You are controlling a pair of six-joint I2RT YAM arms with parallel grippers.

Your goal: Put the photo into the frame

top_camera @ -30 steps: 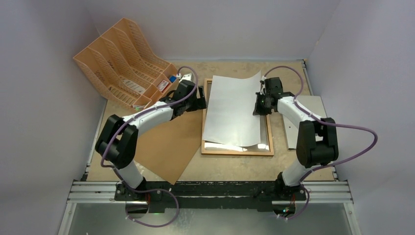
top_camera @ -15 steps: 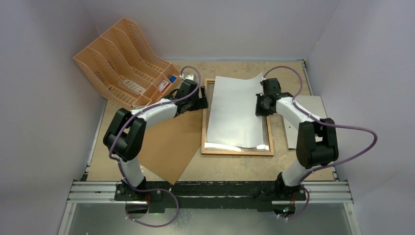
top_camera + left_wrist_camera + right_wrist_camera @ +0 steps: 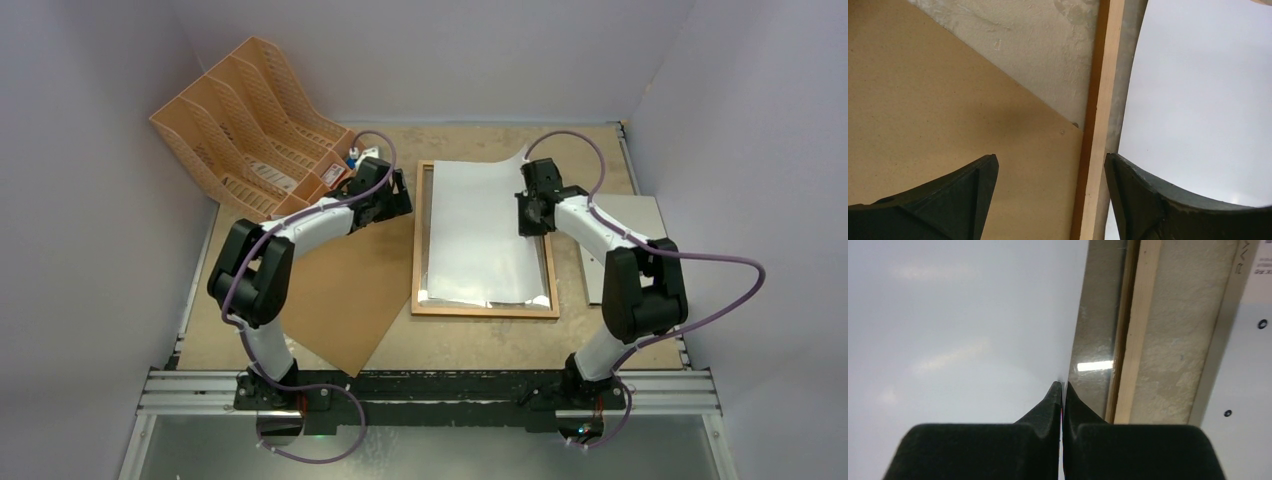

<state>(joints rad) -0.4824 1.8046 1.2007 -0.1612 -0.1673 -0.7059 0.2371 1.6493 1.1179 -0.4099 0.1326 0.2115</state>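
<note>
- Top view: one frame [image 3: 485, 313] lies flat in the middle of the bench [image 3: 470, 140]. One photo [image 3: 480, 230], white back up, lies over the frame's opening with its far right corner lifted.
- Same view: one brown panel [image 3: 340, 300] lies left of the frame, one orange file rack [image 3: 240, 120] stands at the far left, and one pale sheet [image 3: 640, 215] lies to the right. There are two arms: the left arm [image 3: 300, 225] reaches to the frame's left rail, the right arm [image 3: 600, 230] to the photo's right edge.
- Left wrist view: the left jaws are spread wide and grasp nothing. They hang over the frame's left rail, with the brown panel on one side and the photo on the other.
- Right wrist view: the right jaws are clenched on the photo's right edge, just inside the frame's right rail. The pale sheet lies beyond that rail.
</note>
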